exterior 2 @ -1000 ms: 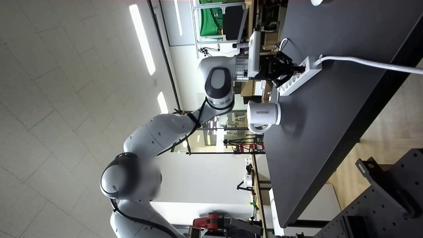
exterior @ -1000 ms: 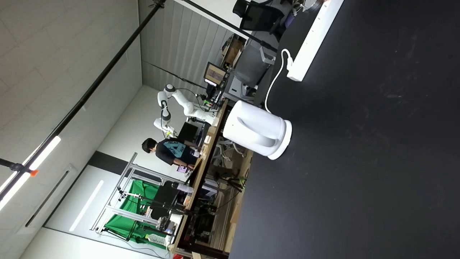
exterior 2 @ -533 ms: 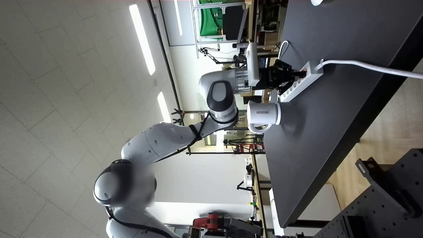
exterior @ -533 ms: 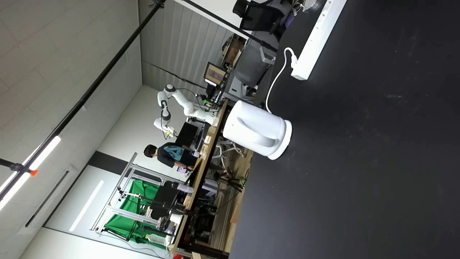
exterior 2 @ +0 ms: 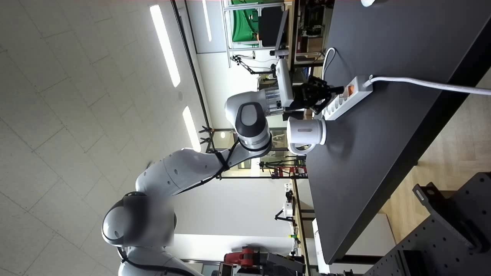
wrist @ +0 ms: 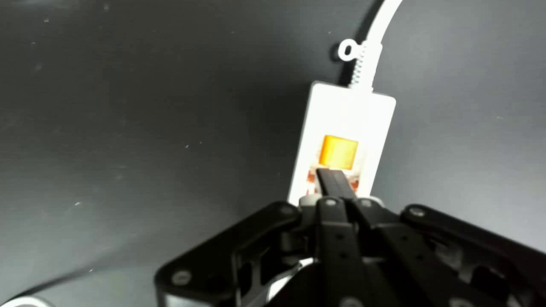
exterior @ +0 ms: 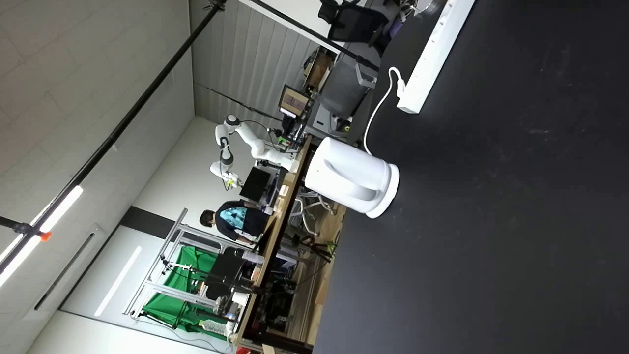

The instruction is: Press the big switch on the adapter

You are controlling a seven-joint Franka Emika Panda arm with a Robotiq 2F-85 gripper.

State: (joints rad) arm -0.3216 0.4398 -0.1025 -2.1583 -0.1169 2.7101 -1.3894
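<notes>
The adapter is a long white power strip lying on the dark table. It shows in both exterior views and in the wrist view. Its big switch is orange, near the cable end, in an exterior view and in the wrist view. My gripper is shut and holds nothing. Its fingertips are just above the strip beside the switch, with a small gap in that exterior view. In the wrist view the gripper covers the strip's lower part. Reddish patches show beside the fingertips.
A white jug-like kettle stands beside the strip's far end. A thin white cable with a plug runs between them. A thicker white cable leaves the switch end over the table edge.
My gripper has come up off the strip. The orange switch, mostly covered by the fingertips before, now shows. The strip has shifted slightly on the table.
</notes>
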